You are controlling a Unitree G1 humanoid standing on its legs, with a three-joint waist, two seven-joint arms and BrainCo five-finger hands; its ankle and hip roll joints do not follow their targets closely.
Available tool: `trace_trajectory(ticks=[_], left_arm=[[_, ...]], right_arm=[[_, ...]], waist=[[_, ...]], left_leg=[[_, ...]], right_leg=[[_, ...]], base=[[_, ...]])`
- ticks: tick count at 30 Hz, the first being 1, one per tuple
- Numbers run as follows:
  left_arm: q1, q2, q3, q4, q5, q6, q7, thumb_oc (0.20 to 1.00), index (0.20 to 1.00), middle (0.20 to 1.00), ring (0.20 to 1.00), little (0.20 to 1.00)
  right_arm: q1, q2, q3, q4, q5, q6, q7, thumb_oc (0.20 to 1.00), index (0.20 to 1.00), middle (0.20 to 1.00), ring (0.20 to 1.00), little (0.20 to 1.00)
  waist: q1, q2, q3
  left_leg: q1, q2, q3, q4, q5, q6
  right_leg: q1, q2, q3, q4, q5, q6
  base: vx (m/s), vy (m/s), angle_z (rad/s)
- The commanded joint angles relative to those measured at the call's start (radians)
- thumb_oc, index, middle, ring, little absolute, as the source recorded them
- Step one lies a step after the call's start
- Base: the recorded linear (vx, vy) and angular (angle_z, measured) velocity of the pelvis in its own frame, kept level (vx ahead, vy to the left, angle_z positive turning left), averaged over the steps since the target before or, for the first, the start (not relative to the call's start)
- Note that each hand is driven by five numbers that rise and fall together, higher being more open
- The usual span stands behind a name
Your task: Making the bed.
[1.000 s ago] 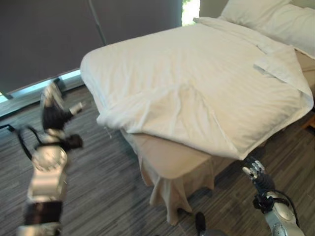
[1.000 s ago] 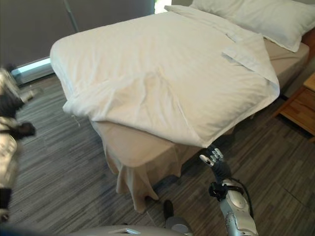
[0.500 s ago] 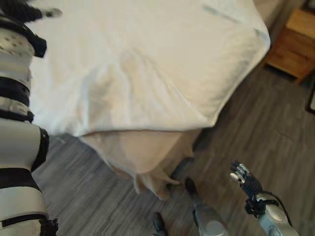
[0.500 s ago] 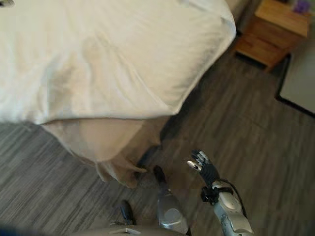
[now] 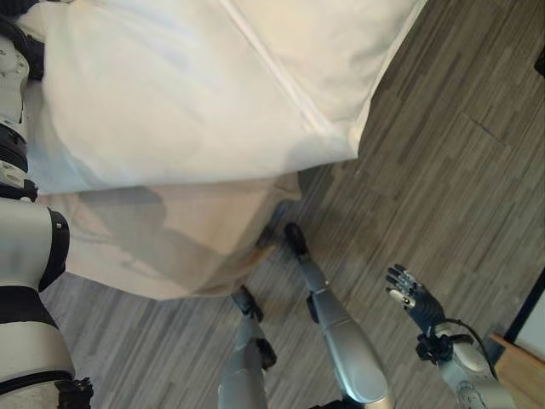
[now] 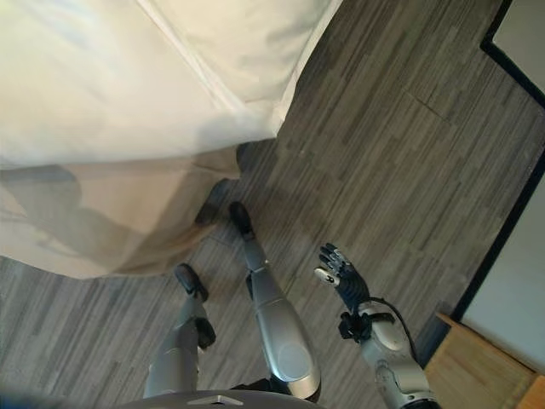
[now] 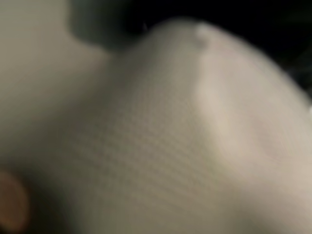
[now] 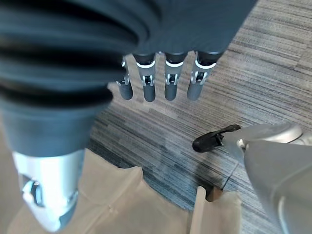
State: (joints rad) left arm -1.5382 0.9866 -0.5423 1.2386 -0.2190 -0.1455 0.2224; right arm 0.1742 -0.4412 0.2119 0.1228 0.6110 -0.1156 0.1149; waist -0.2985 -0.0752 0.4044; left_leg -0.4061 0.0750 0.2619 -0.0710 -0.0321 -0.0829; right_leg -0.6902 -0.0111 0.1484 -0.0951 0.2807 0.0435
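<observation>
White duvet lies on the bed, its corner hanging over the bed's right side; the beige bed skirt drops to the floor below it. Grey wood-look floor is right of the bed.

Right hand is low and well clear of the bed, over the floor, holding nothing. The right wrist view confirms it: fingers straight and relaxed, with floor and the bed skirt's hem past them.

The left arm runs along the picture's left edge in the left eye view only. The left wrist view has pale fabric right against the lens, so I can't tell the left hand's state.

A wooden piece of furniture stands far right of the bed, by the right arm.
</observation>
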Motion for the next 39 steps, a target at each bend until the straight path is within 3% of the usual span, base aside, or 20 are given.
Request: trace_trajectory(ticks=[1,3,4,13,15,19,21,23,24,27,28,29,31,32,34,37,38,39], left_arm=[[0.034,0.046,-0.050,0.101,0.036,0.079,-0.063,1.000,1.000,1.000,1.000,1.000],[0.066,0.037,-0.053,0.099,0.069,0.083,-0.094,1.000,1.000,1.000,1.000,1.000],[0.079,0.034,-0.055,0.095,0.075,0.080,-0.107,0.200,0.200,0.200,0.200,0.200],[0.102,0.064,-0.131,-0.030,0.143,0.041,-0.130,0.200,0.200,0.200,0.200,0.200],[0.194,0.095,-0.137,-0.147,0.217,0.031,-0.136,0.200,0.200,0.200,0.200,0.200],[0.292,0.117,-0.128,-0.222,0.301,0.037,-0.143,0.200,0.200,0.200,0.200,0.200],[0.670,0.120,0.000,-0.414,0.430,0.055,-0.228,0.200,0.200,0.200,0.200,0.200],[0.784,0.110,0.060,-0.472,0.436,0.064,-0.248,0.200,0.200,0.200,0.200,0.200],[1.030,0.053,0.143,-0.522,0.469,0.055,-0.314,0.200,0.200,0.200,0.200,0.200],[1.325,-0.066,0.224,-0.603,0.521,0.046,-0.367,0.200,0.200,0.200,0.200,0.200],[1.328,-0.067,0.227,-0.605,0.522,0.047,-0.367,0.200,0.200,0.200,0.200,0.200],[1.482,-0.150,0.222,-0.608,0.544,0.028,-0.419,0.200,0.200,0.200,0.200,0.200],[1.563,-0.192,0.219,-0.628,0.546,0.020,-0.448,0.200,0.200,0.200,0.200,0.200],[1.663,-0.264,0.184,-0.616,0.570,-0.003,-0.480,0.200,0.200,0.200,0.200,0.200],[1.691,-0.293,0.166,-0.593,0.588,-0.014,-0.489,0.200,0.200,0.200,0.200,0.200],[1.807,-0.363,0.044,-0.608,0.657,-0.066,-0.579,0.200,0.200,0.200,0.200,0.200],[1.832,-0.387,0.043,-0.613,0.660,-0.068,-0.586,0.278,0.278,0.278,0.278,0.278],[1.867,-0.421,0.028,-0.576,0.684,-0.074,-0.602,0.551,0.551,0.551,0.551,0.551]], right_arm=[[-0.002,0.011,-0.024,0.005,0.038,-0.032,0.003,1.000,1.000,1.000,1.000,1.000],[0.003,0.012,-0.022,0.006,0.036,-0.029,0.006,1.000,1.000,1.000,1.000,1.000],[0.007,0.011,-0.020,0.006,0.034,-0.027,0.009,1.000,1.000,1.000,1.000,1.000],[0.008,-0.032,-0.007,0.005,0.024,-0.026,0.054,1.000,1.000,1.000,1.000,1.000],[-0.001,-0.048,-0.014,0.025,0.014,-0.026,0.052,1.000,1.000,1.000,1.000,1.000],[-0.012,-0.053,-0.020,0.048,0.008,-0.024,0.049,1.000,1.000,1.000,1.000,1.000],[-0.029,-0.048,-0.068,0.092,0.000,-0.022,0.026,1.000,1.000,1.000,1.000,1.000],[-0.027,-0.045,-0.082,0.102,-0.009,-0.017,0.024,1.000,1.000,1.000,1.000,1.000],[-0.022,-0.039,-0.109,0.115,-0.021,-0.013,0.017,1.000,1.000,1.000,1.000,1.000],[0.003,-0.031,-0.149,0.128,-0.032,-0.010,0.017,1.000,1.000,1.000,1.000,1.000],[0.003,-0.032,-0.147,0.127,-0.032,-0.010,0.017,1.000,1.000,1.000,1.000,1.000],[0.013,-0.021,-0.180,0.147,-0.039,-0.006,0.020,1.000,1.000,1.000,1.000,1.000],[0.029,-0.021,-0.196,0.139,-0.041,-0.005,0.028,1.000,1.000,1.000,1.000,1.000],[0.040,-0.021,-0.210,0.137,-0.051,-0.009,0.034,1.000,1.000,1.000,1.000,1.000],[0.047,-0.020,-0.213,0.137,-0.055,-0.011,0.038,1.000,1.000,1.000,1.000,1.000],[0.058,-0.011,-0.232,0.141,-0.051,-0.020,0.040,1.000,1.000,1.000,1.000,1.000],[0.070,-0.009,-0.235,0.142,-0.048,-0.022,0.043,1.000,1.000,1.000,1.000,1.000],[0.081,-0.001,-0.241,0.149,-0.047,-0.021,0.042,1.000,1.000,1.000,1.000,1.000]], waist=[[-0.003,-0.033,-0.035],[-0.003,-0.036,-0.030],[-0.002,-0.035,-0.029],[0.022,0.004,-0.040],[0.045,0.029,-0.042],[0.060,0.041,-0.044],[0.100,0.062,-0.059],[0.108,0.067,-0.066],[0.123,0.078,-0.085],[0.133,0.094,-0.120],[0.131,0.094,-0.123],[0.143,0.102,-0.148],[0.145,0.105,-0.162],[0.153,0.105,-0.183],[0.154,0.104,-0.192],[0.164,0.105,-0.219],[0.165,0.107,-0.227],[0.166,0.105,-0.237]], left_leg=[[-0.055,0.008,-0.063,-0.016,0.140,-0.012],[-0.058,0.008,-0.064,-0.016,0.140,-0.013],[-0.057,0.007,-0.066,-0.016,0.140,-0.012],[0.001,-0.011,-0.076,-0.016,0.122,-0.014],[0.041,-0.022,-0.089,-0.016,0.115,-0.012],[0.078,-0.024,-0.094,-0.016,0.109,-0.012],[0.159,-0.030,-0.100,-0.016,0.098,-0.010],[0.178,-0.031,-0.103,-0.016,0.094,-0.007],[0.225,-0.031,-0.106,-0.016,0.084,-0.005],[0.282,-0.037,-0.121,-0.016,0.071,0.003],[0.278,-0.038,-0.122,-0.016,0.074,0.003],[0.314,-0.040,-0.126,-0.016,0.066,0.008],[0.332,-0.038,-0.127,-0.016,0.062,0.010],[0.350,-0.037,-0.132,-0.016,0.060,0.014],[0.359,-0.037,-0.131,-0.016,0.058,0.015],[0.380,-0.036,-0.134,-0.016,0.050,0.020],[0.385,-0.035,-0.134,-0.016,0.048,0.020],[0.391,-0.035,-0.134,-0.016,0.045,0.021]], right_leg=[[0.126,-0.017,-0.053,0.008,-0.062,0.125],[0.122,-0.016,-0.054,0.008,-0.063,0.125],[0.122,-0.016,-0.056,0.008,-0.064,0.124],[0.177,-0.030,-0.066,0.008,-0.077,0.124],[0.227,-0.042,-0.077,0.008,-0.087,0.124],[0.265,-0.052,-0.085,0.008,-0.096,0.123],[0.352,-0.064,-0.107,0.008,-0.118,0.117],[0.376,-0.065,-0.110,0.008,-0.123,0.114],[0.426,-0.068,-0.119,0.008,-0.143,0.109],[0.490,-0.065,-0.120,0.008,-0.170,0.098],[0.486,-0.066,-0.120,0.008,-0.168,0.098],[0.525,-0.064,-0.122,0.010,-0.181,0.091],[0.544,-0.062,-0.123,0.010,-0.188,0.087],[0.566,-0.058,-0.124,0.009,-0.197,0.082],[0.577,-0.056,-0.125,0.008,-0.201,0.080],[0.601,-0.049,-0.129,0.008,-0.214,0.077],[0.608,-0.048,-0.129,0.008,-0.218,0.076],[0.615,-0.047,-0.130,0.008,-0.220,0.074]], base=[[0.00,-0.021,0.05],[0.01,-0.007,0.05],[0.00,0.000,0.00],[0.00,0.029,0.00],[0.02,0.037,-0.03],[0.03,0.019,0.00],[0.06,0.021,0.17],[0.08,0.014,0.09],[0.12,0.020,0.13],[0.09,0.018,0.08],[0.07,0.025,0.27],[0.07,0.006,0.21],[0.07,-0.009,0.13],[0.04,-0.018,0.09],[0.05,-0.021,0.06],[0.06,-0.034,0.00],[0.06,-0.030,-0.01],[0.06,-0.029,0.00]])
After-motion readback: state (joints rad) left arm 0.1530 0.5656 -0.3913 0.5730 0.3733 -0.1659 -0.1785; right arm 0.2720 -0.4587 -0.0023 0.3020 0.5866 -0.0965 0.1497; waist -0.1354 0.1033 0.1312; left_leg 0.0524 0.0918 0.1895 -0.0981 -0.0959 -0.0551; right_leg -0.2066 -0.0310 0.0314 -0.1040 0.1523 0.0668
